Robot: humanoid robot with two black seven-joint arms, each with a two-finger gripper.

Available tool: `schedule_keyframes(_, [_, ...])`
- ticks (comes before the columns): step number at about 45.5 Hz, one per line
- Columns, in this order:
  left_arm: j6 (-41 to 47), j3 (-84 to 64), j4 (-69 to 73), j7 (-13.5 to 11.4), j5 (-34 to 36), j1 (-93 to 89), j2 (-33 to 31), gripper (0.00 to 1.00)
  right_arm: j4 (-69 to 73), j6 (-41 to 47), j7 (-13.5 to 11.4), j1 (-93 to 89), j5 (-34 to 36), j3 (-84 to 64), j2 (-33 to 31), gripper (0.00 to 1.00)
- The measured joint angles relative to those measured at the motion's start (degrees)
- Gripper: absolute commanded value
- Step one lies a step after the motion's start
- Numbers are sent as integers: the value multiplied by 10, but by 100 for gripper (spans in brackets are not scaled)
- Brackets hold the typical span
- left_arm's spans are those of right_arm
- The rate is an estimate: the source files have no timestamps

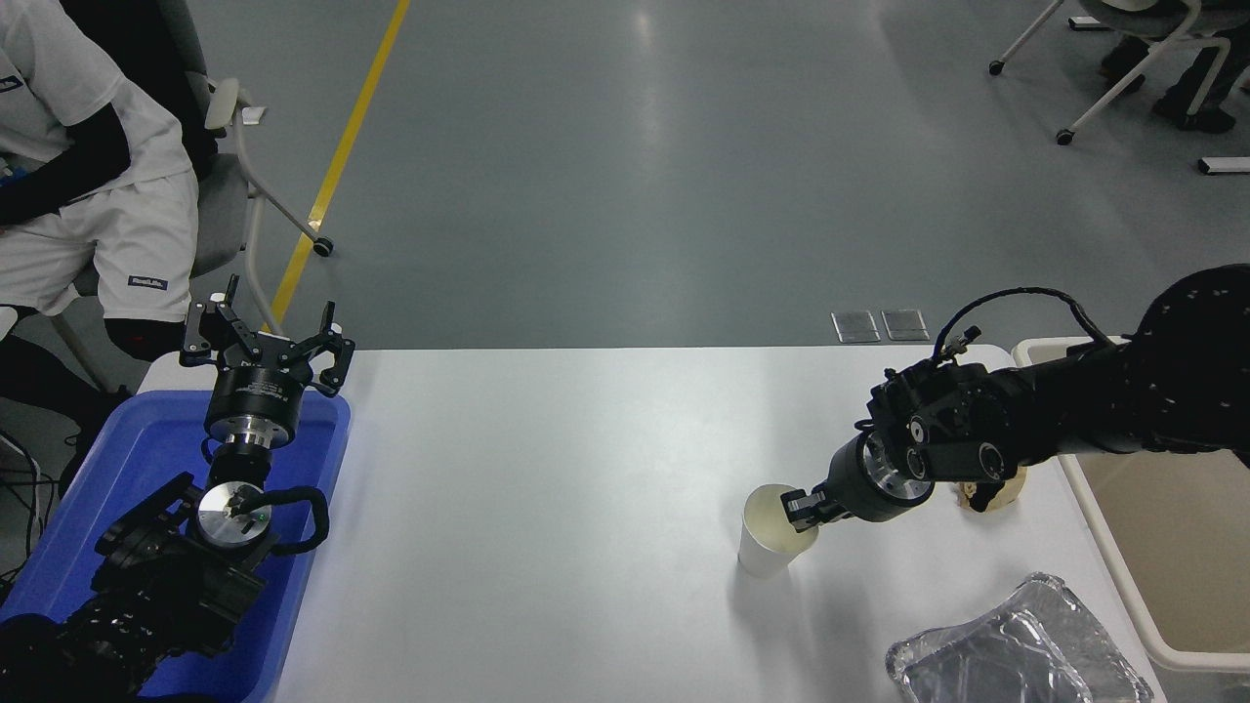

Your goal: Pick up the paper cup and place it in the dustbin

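- White paper cup (773,532): stands upright on the white surface (586,469), right of centre, mouth up, cream inside showing.
- Right hand (799,510): black, comes in from the right edge; its tip sits at the cup's right rim, seemingly pinching the wall there, one finger inside. Grip judged closed on the rim, a sensible hold for a light tapered cup; the cup is not lifted.
- Dustbin (1094,508): cream-beige, at the surface's right edge, partly under the right arm; near enough for a short carry.
- Tan paper ball (1011,481): just behind the wrist, mostly hidden.
- Foil tray (1016,649): crinkled silver, near right corner, apart from the cup.
- Left hand (264,342): parked over the blue tray (127,459), fingers spread, grasping nothing.
- Person (88,166): seated at far left.
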Motion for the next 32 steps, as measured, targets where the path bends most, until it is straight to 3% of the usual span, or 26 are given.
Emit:
schedule_keyframes(15, [0, 0, 0, 0, 0, 0, 0, 99, 1, 51, -5, 32, 23, 10, -8, 0])
schedule_keyframes(32, [0, 0, 0, 0, 0, 0, 0, 99, 12, 190, -6, 127, 33, 24, -48, 0])
